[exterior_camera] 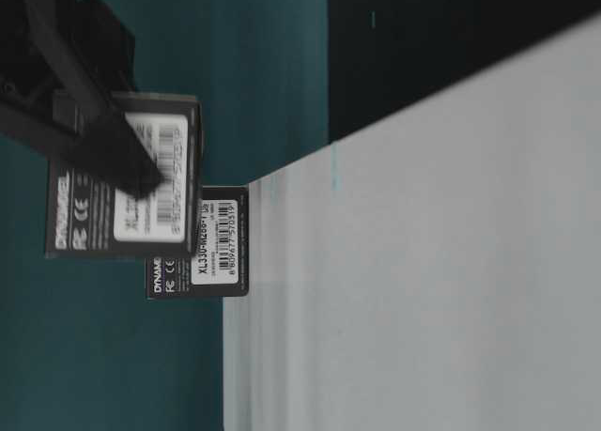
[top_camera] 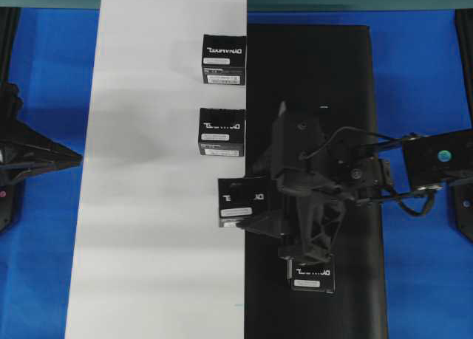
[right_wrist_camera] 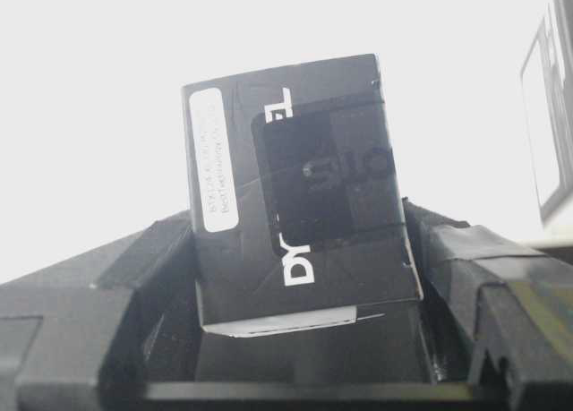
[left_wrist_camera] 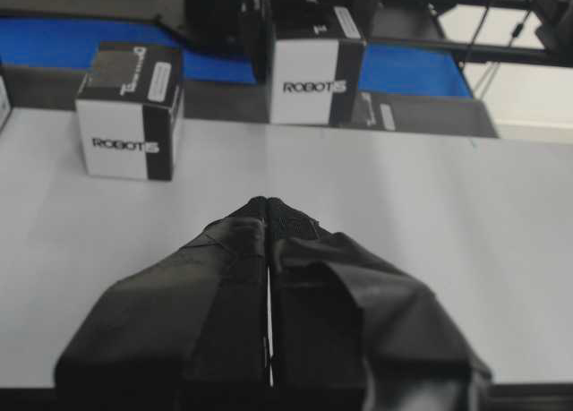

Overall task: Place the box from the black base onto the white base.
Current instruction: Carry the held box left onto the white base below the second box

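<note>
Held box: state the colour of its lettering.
White on the black box; right wrist view shows it best.

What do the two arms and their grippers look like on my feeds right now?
Both are matte black. The right arm has angular black links, thin black cables looping along its side and a black block with a small teal dot. The right gripper has blocky fingers wrapped in creased black tape. The left gripper has the same black taped fingers, tapering to a narrow tip.

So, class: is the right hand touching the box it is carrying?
Touching. The right wrist view shows the right hand with a finger pressed against each side of the box.
</note>
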